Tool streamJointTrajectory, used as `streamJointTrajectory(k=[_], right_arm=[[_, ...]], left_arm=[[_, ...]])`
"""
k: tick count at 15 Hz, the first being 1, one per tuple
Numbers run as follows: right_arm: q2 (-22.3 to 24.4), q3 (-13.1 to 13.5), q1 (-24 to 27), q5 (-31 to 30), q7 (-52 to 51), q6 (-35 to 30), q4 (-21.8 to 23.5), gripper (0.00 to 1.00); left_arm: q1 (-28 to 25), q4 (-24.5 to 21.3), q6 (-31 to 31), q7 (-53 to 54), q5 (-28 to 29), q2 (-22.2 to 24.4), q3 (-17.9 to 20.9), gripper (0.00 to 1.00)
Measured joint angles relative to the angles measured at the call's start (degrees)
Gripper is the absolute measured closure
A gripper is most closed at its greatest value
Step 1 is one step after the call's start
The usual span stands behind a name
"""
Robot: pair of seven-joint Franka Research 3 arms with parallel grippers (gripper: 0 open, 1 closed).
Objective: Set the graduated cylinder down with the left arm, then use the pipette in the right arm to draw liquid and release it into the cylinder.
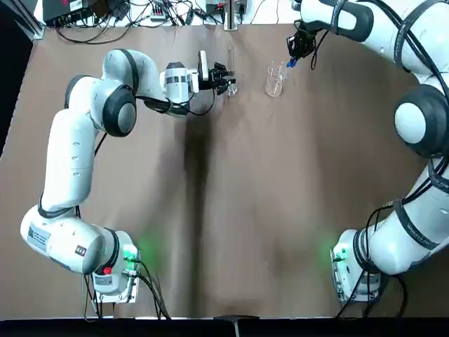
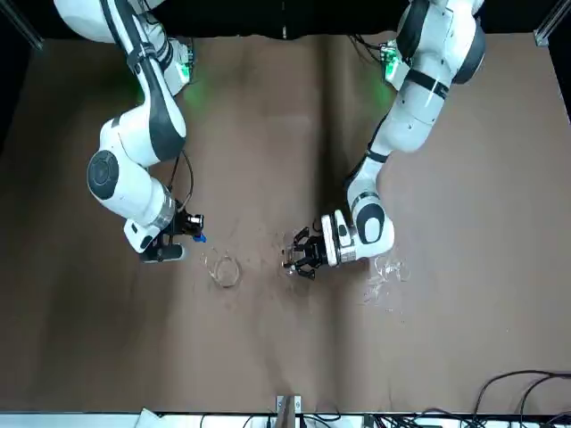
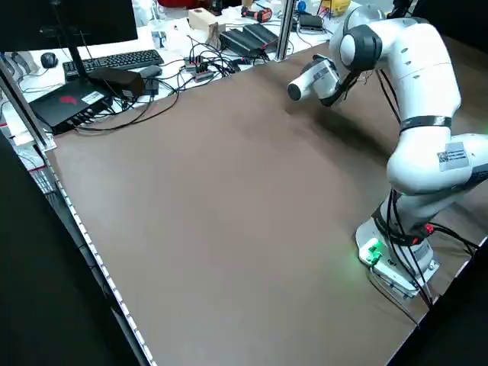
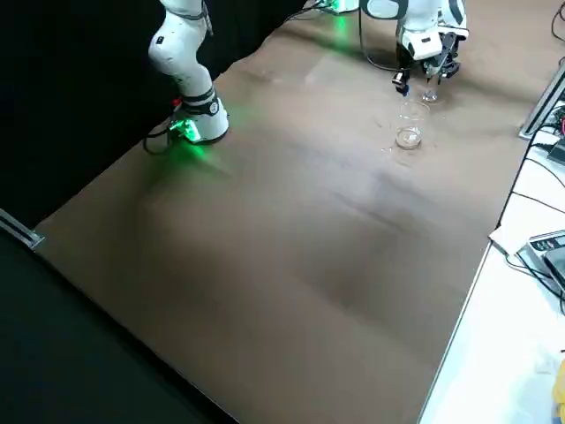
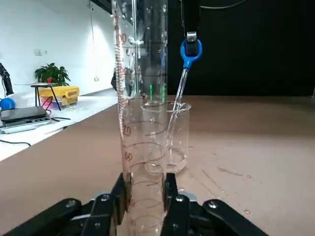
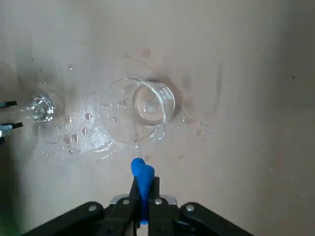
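The graduated cylinder (image 5: 142,123) bears scale numbers 70 and 60.

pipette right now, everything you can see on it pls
The pipette is a long thin clear tube with a small bright blue bulb at its upper end. The right gripper is shut on the bulb and holds it roughly upright, slightly tilted. Its lower end dips inside the clear beaker, beside the graduated cylinder that the left gripper clasps. Whether liquid is in the tube cannot be told.
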State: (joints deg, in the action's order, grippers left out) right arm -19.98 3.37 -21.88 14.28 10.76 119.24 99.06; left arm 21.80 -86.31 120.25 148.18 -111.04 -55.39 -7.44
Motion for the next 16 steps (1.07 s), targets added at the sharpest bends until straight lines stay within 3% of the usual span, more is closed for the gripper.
streamJointTrajectory(k=[7,8,12,14,16], right_arm=[[-0.68,0.03,-0.04,-0.04,2.21,0.0,-0.02,0.91],[-0.86,0.04,-0.04,-0.04,2.29,0.0,-0.04,0.89],[-1.07,0.18,-0.04,-0.04,2.42,0.0,-0.22,0.83],[-1.08,0.19,-0.04,-0.05,2.45,0.0,-0.23,0.74],[-1.13,0.2,-0.04,-0.05,2.48,0.0,-0.23,0.7]], left_arm=[[0.08,0.25,0.01,0.01,-0.01,-1.02,0.18,0.65],[0.07,0.39,0.01,0.04,-0.01,-1.12,0.18,0.59],[0.07,0.72,0.0,0.08,-0.01,-1.15,0.22,0.21],[0.02,0.75,0.01,0.06,-0.01,-1.16,0.34,0.02],[-0.35,0.83,0.22,-0.03,0.04,-1.13,1.07,0.0]])
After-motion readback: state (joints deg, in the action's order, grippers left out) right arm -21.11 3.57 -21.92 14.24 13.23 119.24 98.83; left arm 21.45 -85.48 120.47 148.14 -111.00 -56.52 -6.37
